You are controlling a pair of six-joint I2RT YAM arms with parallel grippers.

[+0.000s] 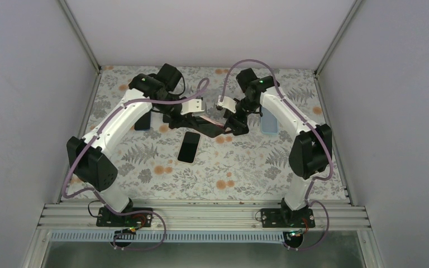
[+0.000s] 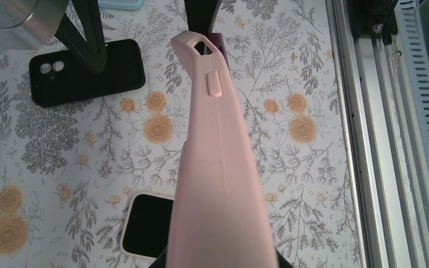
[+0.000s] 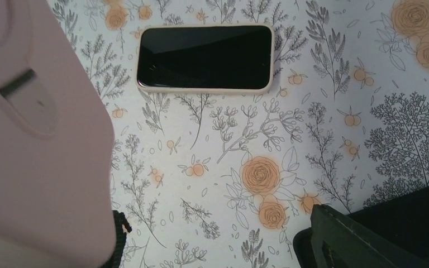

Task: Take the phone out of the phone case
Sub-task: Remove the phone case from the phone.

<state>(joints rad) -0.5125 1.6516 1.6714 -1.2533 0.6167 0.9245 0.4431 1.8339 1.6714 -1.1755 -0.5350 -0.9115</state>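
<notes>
We judge it far from done: left gripper point(image 2: 220, 259) grips the empty-looking pink case point(image 2: 218, 167), right gripper point(image 3: 218, 240) gapes wide beside it, phone point(image 3: 205, 57) lies on the table point(image 3: 368, 167) below them; the phone has yet to be picked up and put into the case.

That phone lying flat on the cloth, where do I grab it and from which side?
Probably from straight above, pinching the phone across its two long edges at mid-length. It lies flat, screen up, so only its thin rim is exposed.
</notes>
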